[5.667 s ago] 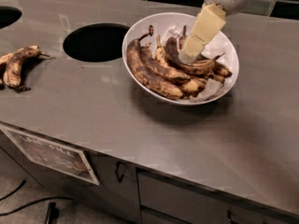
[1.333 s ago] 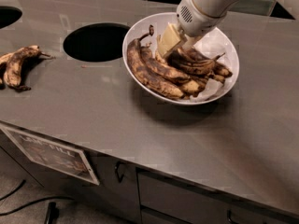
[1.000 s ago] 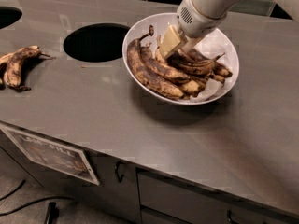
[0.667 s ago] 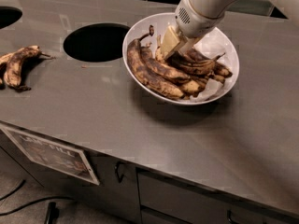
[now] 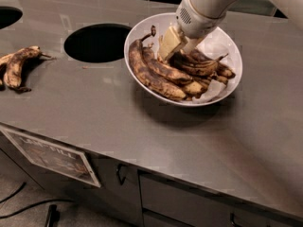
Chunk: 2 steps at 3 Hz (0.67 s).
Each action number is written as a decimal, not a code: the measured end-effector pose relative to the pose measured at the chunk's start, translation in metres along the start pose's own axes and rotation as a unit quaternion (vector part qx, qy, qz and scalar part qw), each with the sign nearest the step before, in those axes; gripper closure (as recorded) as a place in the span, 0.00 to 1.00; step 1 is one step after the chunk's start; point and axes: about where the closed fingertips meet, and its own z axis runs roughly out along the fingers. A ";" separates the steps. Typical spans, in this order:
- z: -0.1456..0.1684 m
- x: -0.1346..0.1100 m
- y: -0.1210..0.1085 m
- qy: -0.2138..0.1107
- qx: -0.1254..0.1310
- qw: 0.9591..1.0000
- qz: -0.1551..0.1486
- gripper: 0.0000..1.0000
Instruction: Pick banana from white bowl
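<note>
The white bowl [image 5: 218, 45] stands on the grey counter, right of centre. It holds several brown-spotted, overripe bananas [image 5: 152, 74] lying side by side and piled toward the right. My gripper [image 5: 173, 45] reaches down from the upper right into the bowl's left-back part. Its cream tip is down among the bananas at their upper ends. The white arm hides part of the bowl's far rim.
A round hole [image 5: 97, 42] is cut in the counter just left of the bowl, and part of another [image 5: 8, 17] shows at the far left. A loose bunch of overripe bananas [image 5: 16, 66] lies at the left edge. Cabinet fronts with a label [image 5: 52, 156] are below.
Since the earliest frame my gripper has moved left and lower into the bowl, onto the bananas. Over the last second it has hardly moved. The bananas lie as before.
</note>
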 end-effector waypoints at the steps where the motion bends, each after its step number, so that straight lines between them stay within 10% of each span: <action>1: 0.001 -0.001 0.000 0.004 -0.001 1.000 -0.002 0.44; 2: 0.003 -0.002 0.000 0.009 -0.003 1.000 -0.004 0.63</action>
